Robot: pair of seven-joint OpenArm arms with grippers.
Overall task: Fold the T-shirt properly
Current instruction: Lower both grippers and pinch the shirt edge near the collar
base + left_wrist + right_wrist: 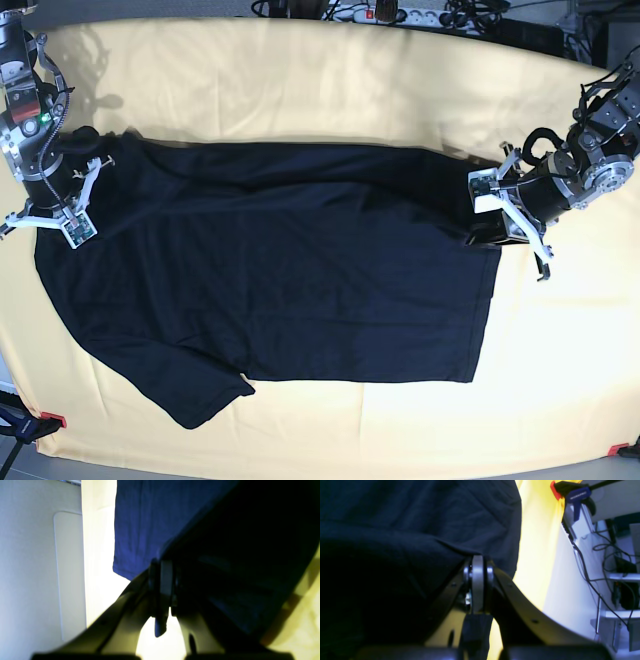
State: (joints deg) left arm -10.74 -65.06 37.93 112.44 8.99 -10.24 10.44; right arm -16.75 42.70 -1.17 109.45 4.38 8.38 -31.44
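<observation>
The large, plain, very dark navy cotton T-shirt [270, 270] lies spread across the tabletop, on the pale yellow cloth [330, 90] that covers it. Most of the T-shirt is flat; one short sleeve sticks out toward the near edge of the yellow cloth, and the straight hem faces the side where the left arm stands.

The left gripper [487, 215] sits at the T-shirt's far hem corner, its jaws closed on a fold of the dark fabric; in the left wrist view the cloth [150, 525] is pinched between the pads and drapes over one side of the gripper [163, 585], with the yellow cloth bright below.

The right gripper [70, 215] is at the opposite end of the T-shirt, by the far shoulder, jaws likewise clamped on fabric. The right wrist view shows the dark cloth [420, 517] bunched up against the closed pads [477, 580].

Beyond the T-shirt in that view, a blue-and-red spring clamp [572, 493] grips the edge of the yellow cloth, and black cables [602, 555] hang below the tabletop's edge.
</observation>
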